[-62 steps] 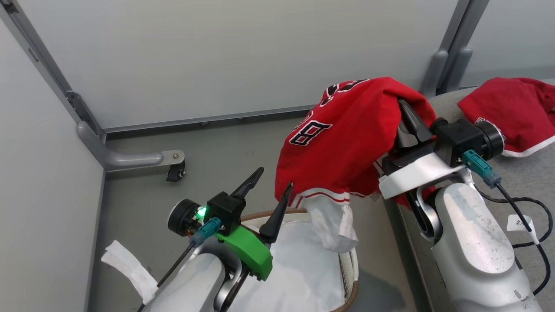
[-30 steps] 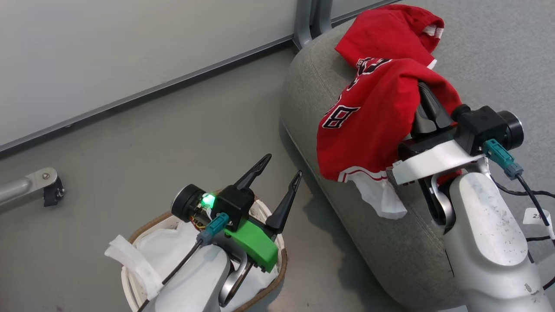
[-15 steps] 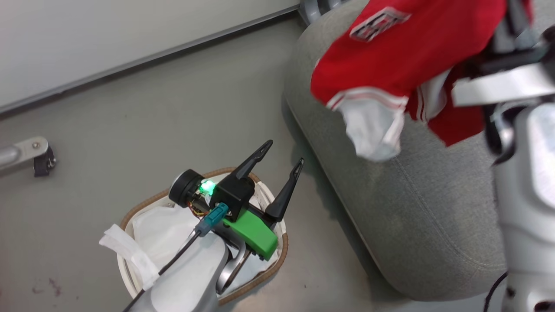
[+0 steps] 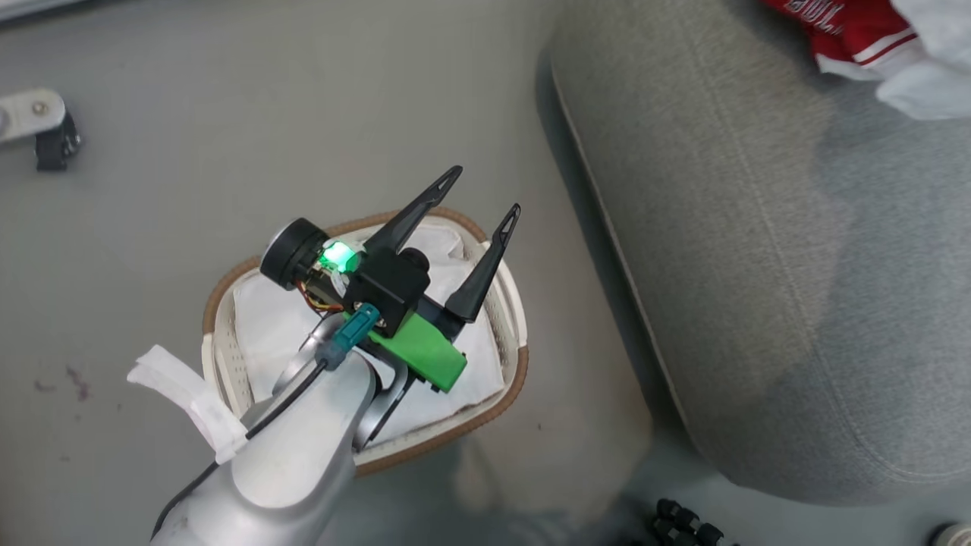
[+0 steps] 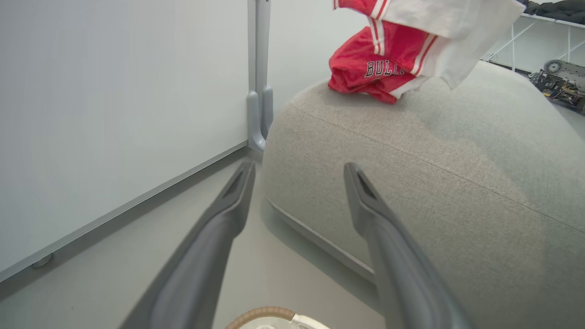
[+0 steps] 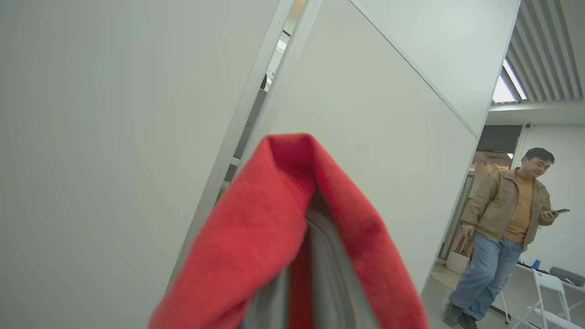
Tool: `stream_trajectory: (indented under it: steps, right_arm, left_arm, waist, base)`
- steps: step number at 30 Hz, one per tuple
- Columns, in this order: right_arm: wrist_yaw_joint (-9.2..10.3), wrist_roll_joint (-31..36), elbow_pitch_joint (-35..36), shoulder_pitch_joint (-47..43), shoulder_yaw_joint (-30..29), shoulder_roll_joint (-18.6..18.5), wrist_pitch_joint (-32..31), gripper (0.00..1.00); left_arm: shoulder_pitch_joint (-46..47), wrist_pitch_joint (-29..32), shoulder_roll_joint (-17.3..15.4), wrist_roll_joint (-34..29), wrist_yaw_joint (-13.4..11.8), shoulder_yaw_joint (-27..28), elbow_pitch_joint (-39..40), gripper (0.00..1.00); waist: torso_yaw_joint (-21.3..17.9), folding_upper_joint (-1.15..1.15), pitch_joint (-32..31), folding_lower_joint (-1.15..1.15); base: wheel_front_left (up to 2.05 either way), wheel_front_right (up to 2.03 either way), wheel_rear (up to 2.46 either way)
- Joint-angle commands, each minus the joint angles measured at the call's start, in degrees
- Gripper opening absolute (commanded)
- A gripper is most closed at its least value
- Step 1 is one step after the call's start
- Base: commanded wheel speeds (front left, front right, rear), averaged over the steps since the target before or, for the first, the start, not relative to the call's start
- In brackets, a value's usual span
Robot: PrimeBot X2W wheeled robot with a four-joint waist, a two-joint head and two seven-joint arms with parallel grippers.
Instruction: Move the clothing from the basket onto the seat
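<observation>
Right hand: fingers together, clamped on a fold of the red clothing, which drapes over both fingers at bottom centre of the right wrist view. White wall panels behind it, person at lower right. Left hand: fingers apart, holding nothing, hovering over the basket at lower left of the head view. The basket shows just the white liner where the arm doesn't cover it. The seat takes the right half of the head view. One red "BULLS" piece lies on it, top centre of the left wrist view, and a red-and-white garment hangs just above. My read: transfer step, near the end, garment carried over the seat. Next move: lower the right hand onto the cushion beside the first piece, open the fingers, and check the cloth doesn't snag on them.
</observation>
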State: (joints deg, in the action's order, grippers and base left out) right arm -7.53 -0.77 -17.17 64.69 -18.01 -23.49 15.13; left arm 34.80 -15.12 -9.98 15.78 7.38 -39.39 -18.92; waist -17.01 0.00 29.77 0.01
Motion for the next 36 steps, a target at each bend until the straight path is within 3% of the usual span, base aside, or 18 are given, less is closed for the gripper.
stream_trajectory:
  steps: [1, 5, 7, 17, 26, 27, 28, 29, 30, 36]
  right_arm:
    - [0.08, 0.54, -1.26, 0.90, -1.19, -1.18, 0.02, 0.00]
    - [0.08, 1.09, -4.33, -0.03, -3.81, -3.89, 0.02, 0.00]
    - [0.08, 1.10, -5.60, -1.74, -4.19, -3.56, 0.02, 0.00]
    - [0.08, 1.15, -11.49, -11.50, -8.26, 2.81, 0.02, 0.00]
    - [0.08, 2.77, -10.26, -19.08, -7.29, 7.04, 0.02, 0.00]
    - [0.08, 2.63, -10.36, -19.89, -7.28, 7.34, 0.01, 0.13]
    - [0.08, 2.29, -10.77, -20.63, -7.18, 7.65, 0.02, 0.32]
    - [0.08, 1.97, -10.92, -21.29, -6.97, 7.72, 0.02, 0.91]
    - [0.08, 1.68, -10.79, -21.85, -6.88, 7.68, 0.02, 1.00]
    - [0.08, 1.26, -9.88, -26.98, -5.31, 8.04, 0.02, 1.00]
  left_arm:
    - [1.33, -0.04, -0.56, -0.81, 0.19, -0.06, 0.27, 1.00]
    - [2.47, -0.04, -1.07, -1.21, 0.19, -0.11, 0.96, 1.00]
    - [2.71, -0.04, -1.34, -1.41, 0.19, 0.12, 1.03, 1.00]
    - [2.97, -0.04, -1.09, -1.75, 0.19, 0.37, 0.66, 1.00]
    - [2.32, -0.04, -0.78, -1.08, 0.19, -0.07, 0.74, 1.00]
    - [2.25, -0.04, -0.67, -1.03, 0.19, -0.04, 0.75, 1.00]
    - [2.16, -0.04, -0.60, -0.93, 0.19, -0.02, 0.77, 1.00]
    - [2.00, -0.04, -0.52, -0.77, 0.19, 0.01, 0.75, 1.00]
    - [1.85, -0.04, -0.49, -0.69, 0.19, -0.01, 0.71, 1.00]
    - [0.29, -0.04, 0.55, 0.16, 0.19, 0.90, 0.47, 1.00]
  waist:
    - [3.93, 0.00, 6.71, -0.01]
    - [4.67, 0.00, 9.55, -0.01]
    - [4.80, 0.00, 10.78, -0.01]
    - [4.73, 0.00, 12.48, -0.01]
    - [4.11, 0.00, 10.66, -0.01]
    - [4.00, 0.00, 10.33, -0.01]
    - [3.90, 0.00, 9.95, -0.01]
    - [3.77, 0.00, 9.44, -0.01]
    - [3.66, 0.00, 8.83, -0.01]
    - [3.32, 0.00, 4.75, -0.01]
  base:
    - [0.00, 0.00, 0.00]
    - [0.00, 0.00, 0.00]
    - [0.00, 0.00, 0.00]
    - [0.00, 0.00, 0.00]
    - [0.00, 0.00, 0.00]
    - [0.00, 0.00, 0.00]
    - [0.00, 0.00, 0.00]
    - [0.00, 0.00, 0.00]
    - [0.00, 0.00, 0.00]
    - [0.00, 0.00, 0.00]
